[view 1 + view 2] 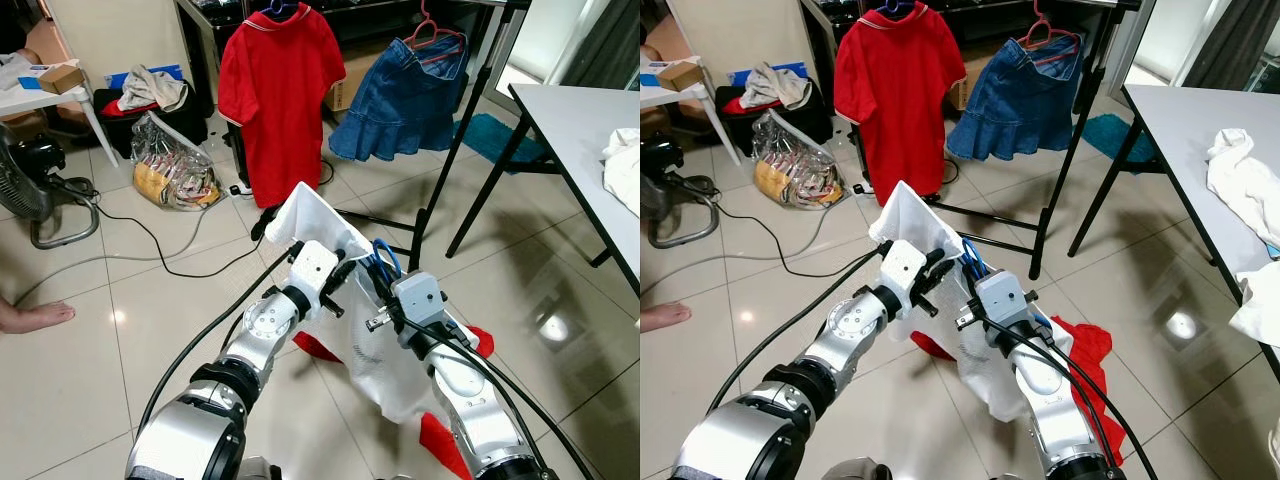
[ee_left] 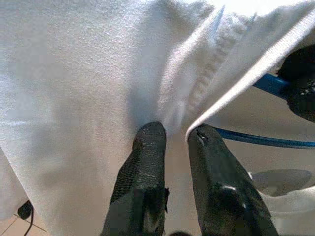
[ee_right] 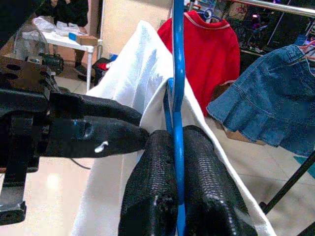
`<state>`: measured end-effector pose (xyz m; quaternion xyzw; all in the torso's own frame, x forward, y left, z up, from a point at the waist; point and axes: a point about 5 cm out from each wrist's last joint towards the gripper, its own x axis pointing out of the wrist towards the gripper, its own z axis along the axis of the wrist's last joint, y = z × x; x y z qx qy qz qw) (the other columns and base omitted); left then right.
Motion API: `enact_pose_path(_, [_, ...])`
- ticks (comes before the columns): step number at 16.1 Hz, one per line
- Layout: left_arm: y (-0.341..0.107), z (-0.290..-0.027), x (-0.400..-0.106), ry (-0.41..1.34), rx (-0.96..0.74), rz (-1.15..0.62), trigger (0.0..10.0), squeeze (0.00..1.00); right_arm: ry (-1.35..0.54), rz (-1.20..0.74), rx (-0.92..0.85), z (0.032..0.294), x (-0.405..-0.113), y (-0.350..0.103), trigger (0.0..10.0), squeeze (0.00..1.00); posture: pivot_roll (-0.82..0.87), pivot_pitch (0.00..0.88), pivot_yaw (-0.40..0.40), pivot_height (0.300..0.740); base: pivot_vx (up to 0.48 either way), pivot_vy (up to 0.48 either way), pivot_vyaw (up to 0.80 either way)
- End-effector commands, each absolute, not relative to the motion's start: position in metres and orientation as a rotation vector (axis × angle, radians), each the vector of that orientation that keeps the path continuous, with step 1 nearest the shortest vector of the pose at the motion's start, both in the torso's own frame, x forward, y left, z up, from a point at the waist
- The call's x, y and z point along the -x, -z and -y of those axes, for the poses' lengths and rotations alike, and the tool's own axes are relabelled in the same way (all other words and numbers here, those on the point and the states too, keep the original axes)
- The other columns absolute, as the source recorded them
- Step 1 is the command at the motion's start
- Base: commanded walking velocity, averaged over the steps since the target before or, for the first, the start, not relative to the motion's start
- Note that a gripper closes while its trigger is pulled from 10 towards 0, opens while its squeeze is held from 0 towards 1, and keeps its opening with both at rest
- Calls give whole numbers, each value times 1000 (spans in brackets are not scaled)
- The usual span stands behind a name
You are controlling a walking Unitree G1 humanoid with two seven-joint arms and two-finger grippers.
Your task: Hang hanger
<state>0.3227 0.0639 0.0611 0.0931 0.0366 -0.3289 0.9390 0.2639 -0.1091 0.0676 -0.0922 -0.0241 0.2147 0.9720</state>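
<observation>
Your right gripper (image 3: 175, 147) is clamped on the blue hanger (image 3: 177, 73), held up in front of the robot between both arms. A white garment (image 1: 310, 215) is draped over the hanger. Your left gripper (image 2: 174, 135) pinches the white fabric's edge at the collar, fingers (image 2: 147, 157) nearly closed on it, just beside the hanger wire. Ahead of you, a rack carries a red shirt (image 1: 280, 90) and a denim skirt (image 1: 405, 95). Red cloth (image 1: 1080, 350) lies on the tile floor (image 1: 120, 290) below the arms.
</observation>
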Motion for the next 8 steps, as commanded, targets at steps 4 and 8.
enact_pose_path(4, [-63, -63, -326, 660, -218, -76, 0, 0, -414, 104, 169, 110, -266, -79, 10000, 0, 38, 24, 32, 740, 0, 0, 0])
enact_pose_path(8, [-64, -63, -326, 654, -220, -62, 0, 0, -412, 101, 165, 110, -266, -79, 10000, 0, 38, 24, 30, 740, 0, 0, 0])
